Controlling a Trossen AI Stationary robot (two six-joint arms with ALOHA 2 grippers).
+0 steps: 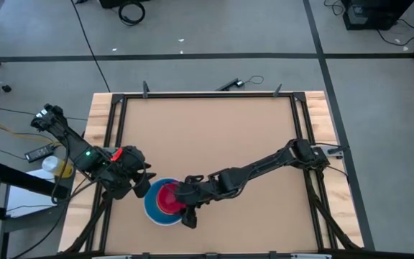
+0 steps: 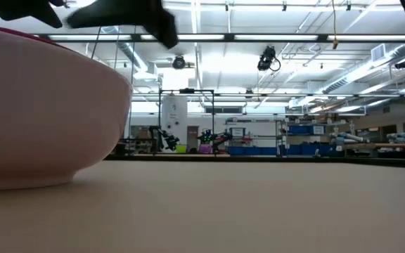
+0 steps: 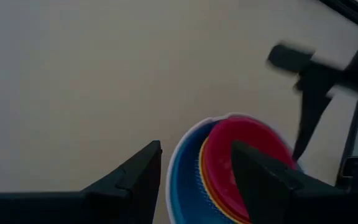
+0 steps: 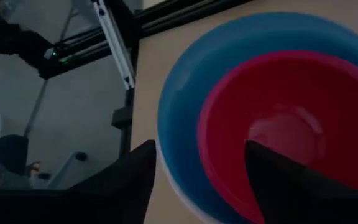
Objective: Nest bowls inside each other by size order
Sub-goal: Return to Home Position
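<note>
The bowls stand nested in one stack near the table's near left edge. The magenta-red bowl [image 1: 168,198] sits innermost, with the light blue bowl [image 1: 152,208] around it. In the left wrist view thin orange and yellow rims [image 3: 202,180] show between them, and a white rim [image 3: 188,134] shows outside. The white bowl's wall [image 2: 41,112] rests on the table by its base. My left gripper [image 1: 141,188] is open beside the stack's left rim [image 3: 196,148]. My right gripper [image 1: 188,216] is open above the stack's near right rim [image 4: 199,146].
The brown tabletop [image 1: 221,137] stretches to the far and right sides inside a dark frame [image 1: 207,95]. Wooden side boards [image 1: 99,115] flank it. Cables and small items lie off the table's left.
</note>
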